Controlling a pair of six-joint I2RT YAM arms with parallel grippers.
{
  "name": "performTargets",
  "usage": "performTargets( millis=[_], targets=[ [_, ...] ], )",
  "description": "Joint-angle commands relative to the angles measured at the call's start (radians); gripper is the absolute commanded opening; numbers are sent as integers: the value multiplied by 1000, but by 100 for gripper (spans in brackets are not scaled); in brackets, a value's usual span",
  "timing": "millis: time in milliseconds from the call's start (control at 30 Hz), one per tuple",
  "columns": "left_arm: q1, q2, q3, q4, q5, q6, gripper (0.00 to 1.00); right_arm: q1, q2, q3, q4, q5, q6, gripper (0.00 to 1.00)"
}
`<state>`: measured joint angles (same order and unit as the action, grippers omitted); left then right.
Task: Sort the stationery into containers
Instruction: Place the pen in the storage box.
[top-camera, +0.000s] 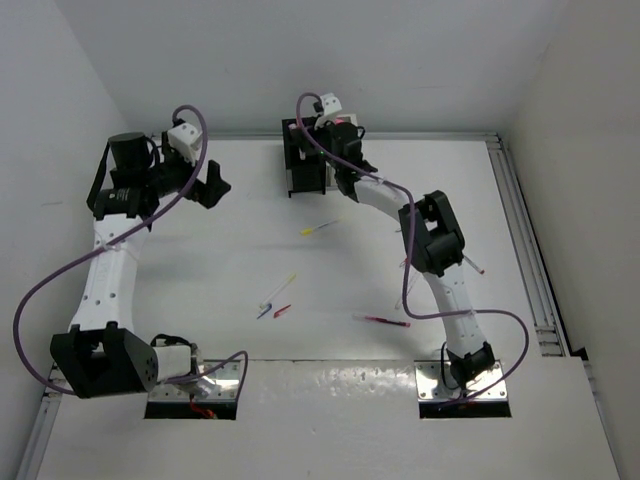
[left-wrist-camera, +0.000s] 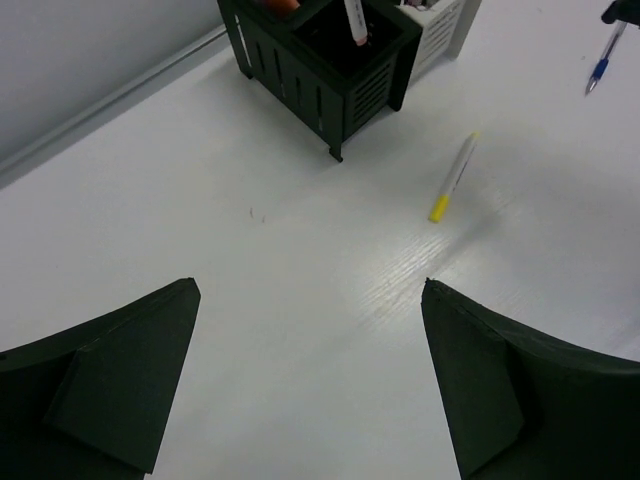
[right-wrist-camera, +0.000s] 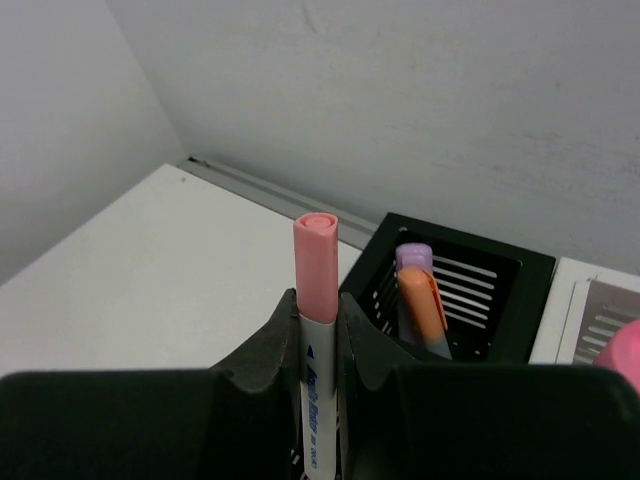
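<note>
- The right gripper (right-wrist-camera: 318, 318) is clenched on a pink-capped marker (right-wrist-camera: 316, 240), which stands upright between its fingers.
- It hangs over the holders at the 12 o'clock edge of the table (top-camera: 200, 270).
- The black holder (right-wrist-camera: 522, 300) has a lilac marker (right-wrist-camera: 413, 256) and an orange pen (right-wrist-camera: 424, 308) standing in it.
- The white holder (left-wrist-camera: 440, 30) touches the black one on its 3 o'clock side.
- The left gripper (left-wrist-camera: 310, 288) is released, its fingers wide apart with nothing between them. It is above bare table at 9 o'clock of the holders.
- A yellow-tipped pen (top-camera: 320, 228) lies flat at 6 o'clock of the holders, apart from them.
- A white pen (top-camera: 277, 293) and a short red piece (top-camera: 282, 310) lie near the table's centre.
- A red pen (top-camera: 383, 320) lies at 5 o'clock, near the right arm.
</note>
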<state>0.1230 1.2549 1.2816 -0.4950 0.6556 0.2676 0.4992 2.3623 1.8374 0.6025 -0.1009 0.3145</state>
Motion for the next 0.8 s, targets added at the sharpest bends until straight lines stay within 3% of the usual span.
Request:
performTargets(
  millis=[0, 133, 267, 367, 467, 633, 767],
  targets=[
    [-2, -40, -17, -60, 22, 153, 100, 4, 14, 33, 123, 29, -70, 7],
    [-14, -43, -65, -111, 79, 262, 100, 7, 43, 43, 141, 49, -94, 13],
    [-17, -38, -119, -70, 76, 237, 81, 15, 29, 22, 157, 56, -103, 43],
    [-42, -16, -155, -51, 73, 243, 81, 15, -12, 0, 158, 49, -89, 52],
    [-103, 21, -168, -21, 39, 237, 83, 10, -95, -29, 146, 35, -74, 52],
    [-310, 141, -143, 48, -74, 206, 78, -34, -317, -193, 100, -5, -64, 40],
    [-439, 365, -17, 62, -203, 167, 72, -106, -579, -389, -28, -97, -115, 37]
  ],
)
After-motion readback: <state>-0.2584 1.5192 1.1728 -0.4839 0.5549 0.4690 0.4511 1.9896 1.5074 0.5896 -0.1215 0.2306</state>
